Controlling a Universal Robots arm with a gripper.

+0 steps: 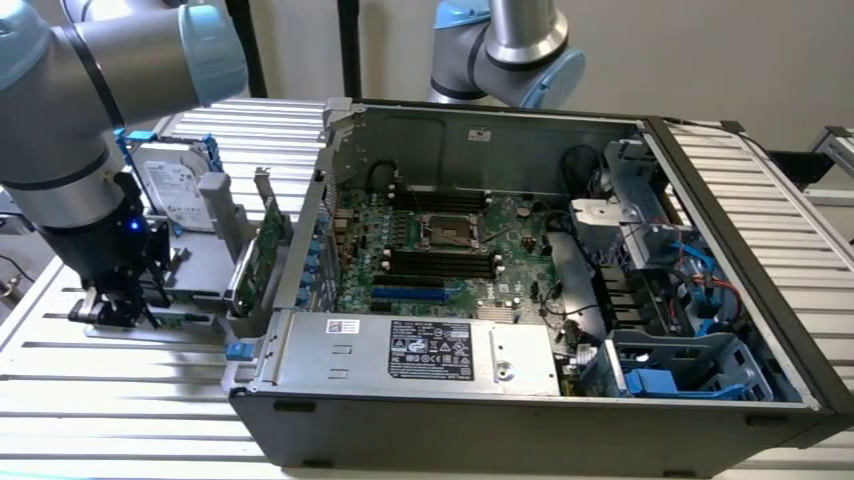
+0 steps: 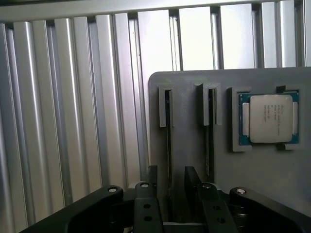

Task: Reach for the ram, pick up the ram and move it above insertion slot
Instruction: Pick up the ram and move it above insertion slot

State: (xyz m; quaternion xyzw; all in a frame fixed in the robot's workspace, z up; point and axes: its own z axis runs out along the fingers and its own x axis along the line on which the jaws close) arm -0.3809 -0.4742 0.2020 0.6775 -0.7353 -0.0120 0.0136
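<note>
- Bench (image 1: 120, 400): slatted metal, carrying an open case (image 1: 534, 420).
- Holder (image 2: 189, 82): grey, near the bench's edge at the exterior view's left.
- Gripper (image 2: 172, 177): jaws apart, low over the holder, straddling one slot.
- Ram (image 2: 168, 141): on edge in that slot, between the fingers.

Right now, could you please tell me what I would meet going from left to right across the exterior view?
Gripper → green expansion card → CPU socket → blue drive cage.
</note>
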